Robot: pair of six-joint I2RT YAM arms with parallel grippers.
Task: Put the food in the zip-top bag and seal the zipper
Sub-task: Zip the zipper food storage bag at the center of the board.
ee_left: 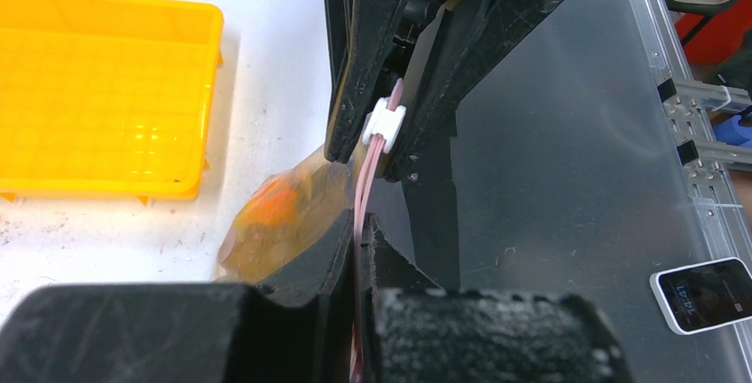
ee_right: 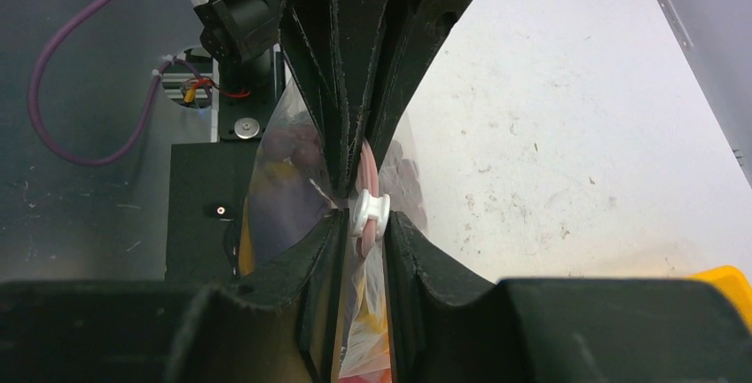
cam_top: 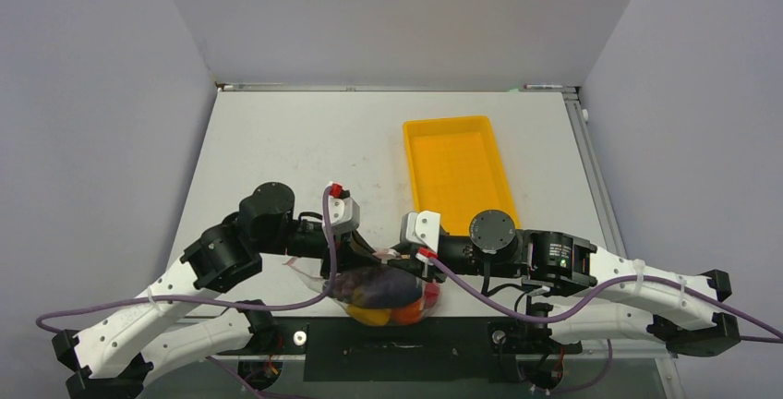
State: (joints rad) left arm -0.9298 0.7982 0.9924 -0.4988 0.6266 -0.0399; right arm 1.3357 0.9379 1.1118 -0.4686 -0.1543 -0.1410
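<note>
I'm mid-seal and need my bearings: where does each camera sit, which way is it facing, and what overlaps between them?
Top external: above and behind the bases, looking down at the table; both arms show, meeting over the zip-top bag, yellow tray beyond.
Left wrist: on the left arm, looking along the zipper towards the right gripper; own fingers at the bottom.
Right wrist: facing the opposite way, at the left gripper; own fingers at the bottom.
Shared: both wrist views show the white slider.

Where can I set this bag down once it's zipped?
Open table left of the yellow tray, back to its far edge, is bare; the tray holds nothing too. Crowded at the near edge, where the left arm and right arm meet on the bag.
</note>
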